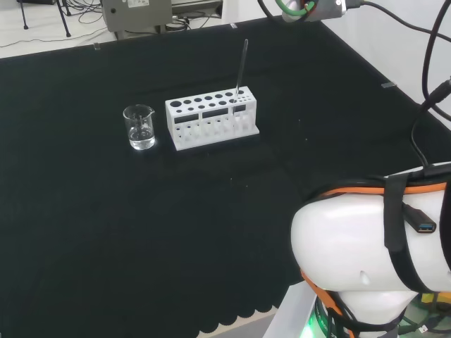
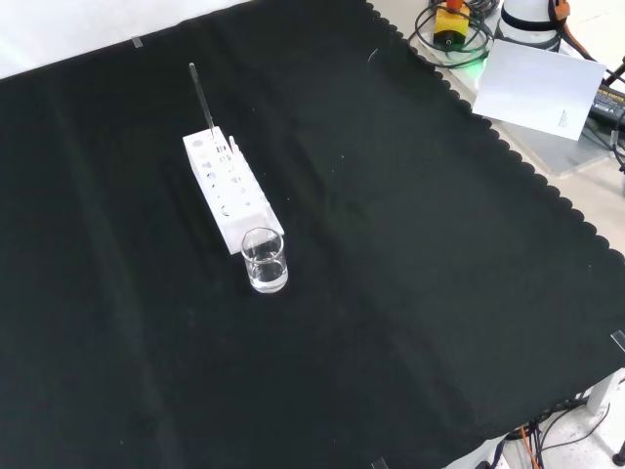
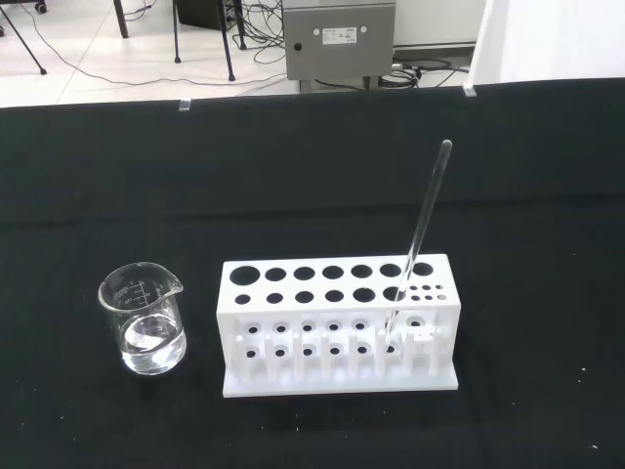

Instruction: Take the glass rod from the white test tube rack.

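A white test tube rack (image 1: 212, 117) (image 2: 231, 191) (image 3: 338, 323) stands on the black cloth. A thin glass rod (image 1: 241, 66) (image 2: 202, 100) (image 3: 420, 234) leans in one of its holes near the rack's right end in the head view, and at the rack's far end in the front view. The rod's upper end sticks well above the rack. Nothing touches the rod or the rack.
A small clear beaker (image 1: 139, 127) (image 2: 265, 261) (image 3: 145, 319) with a little clear liquid stands just left of the rack in the head view. The arm's white link (image 1: 366, 253) stands at the head view's lower right. A grey box (image 3: 338, 39) sits beyond the cloth's far edge.
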Controlling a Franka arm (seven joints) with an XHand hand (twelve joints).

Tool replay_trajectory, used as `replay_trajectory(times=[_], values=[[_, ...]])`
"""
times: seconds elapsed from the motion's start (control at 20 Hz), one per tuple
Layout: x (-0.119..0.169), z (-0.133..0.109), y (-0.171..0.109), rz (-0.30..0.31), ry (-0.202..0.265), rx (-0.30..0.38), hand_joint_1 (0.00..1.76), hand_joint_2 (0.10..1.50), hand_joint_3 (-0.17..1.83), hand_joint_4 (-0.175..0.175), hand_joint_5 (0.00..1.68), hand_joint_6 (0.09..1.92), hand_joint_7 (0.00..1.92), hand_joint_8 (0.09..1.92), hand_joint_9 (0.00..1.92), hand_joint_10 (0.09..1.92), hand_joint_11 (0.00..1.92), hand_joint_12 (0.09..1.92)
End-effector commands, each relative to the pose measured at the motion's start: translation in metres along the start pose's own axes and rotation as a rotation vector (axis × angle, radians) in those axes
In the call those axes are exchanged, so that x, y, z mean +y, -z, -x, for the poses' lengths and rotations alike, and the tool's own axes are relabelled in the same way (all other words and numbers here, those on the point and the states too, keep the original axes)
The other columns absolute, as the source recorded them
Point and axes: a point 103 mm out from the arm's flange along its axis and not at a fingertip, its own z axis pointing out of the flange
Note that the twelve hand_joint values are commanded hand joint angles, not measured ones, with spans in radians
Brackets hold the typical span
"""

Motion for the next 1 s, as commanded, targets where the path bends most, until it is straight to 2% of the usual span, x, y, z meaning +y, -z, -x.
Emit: replay_trajectory(times=[0.05, 0.2, 0.4, 0.45, 0.7, 1.0], values=[[0.0, 0.001, 0.0, 0.011, -0.003, -0.003, 0.62, 0.81, 0.62, -0.155, 0.0, 0.09, 0.0, 0.32, 0.0, 0.68, 0.0, 1.04], [-0.001, 0.004, -0.001, 0.007, -0.008, -0.001, 0.61, 0.86, 0.52, -0.156, 0.0, 0.09, 0.0, 0.3, 0.0, 0.67, 0.0, 1.03], [-0.002, 0.006, 0.0, 0.012, -0.004, -0.004, 0.61, 0.88, 0.48, -0.156, 0.0, 0.09, 0.0, 0.3, 0.0, 0.66, 0.0, 1.0], [-0.002, 0.006, -0.001, 0.008, -0.017, -0.012, 0.61, 0.89, 0.47, -0.156, 0.0, 0.09, 0.0, 0.31, 0.0, 0.67, 0.0, 1.0], [0.003, 0.009, -0.006, -0.012, -0.015, -0.005, 0.61, 0.9, 0.44, -0.155, 0.0, 0.09, 0.0, 0.37, 0.0, 0.74, 0.0, 1.08], [0.028, 0.026, -0.022, -0.035, -0.026, 0.034, 0.59, 0.92, 0.43, -0.153, 0.01, 0.09, 0.0, 0.46, 0.0, 0.79, 0.0, 1.15]])
